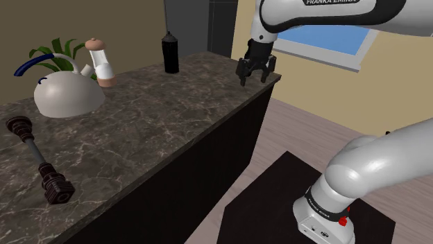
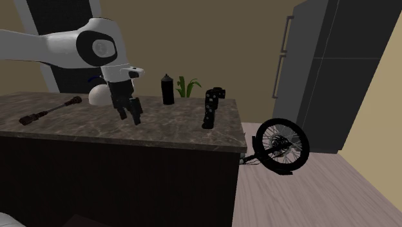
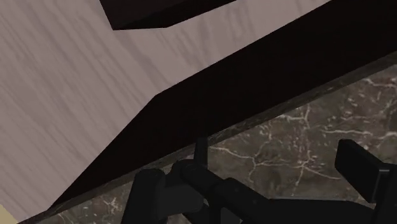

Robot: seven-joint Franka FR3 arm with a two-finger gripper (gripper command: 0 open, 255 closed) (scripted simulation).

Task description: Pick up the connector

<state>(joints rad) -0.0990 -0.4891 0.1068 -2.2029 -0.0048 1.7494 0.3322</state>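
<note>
The connector [image 1: 37, 154] lies on the tabletop [image 1: 159, 118] at the shoulder view's lower left, well apart from the jaws; the jaws are released and empty, over the tabletop's other end; go across first, then come down on its thin middle.

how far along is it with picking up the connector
Nothing is done yet: the connector lies untouched on the dark veined counter. In hand: the gripper hangs over the counter's opposite end, fingers open and empty. Left: cross over, close on it, lift.
</note>
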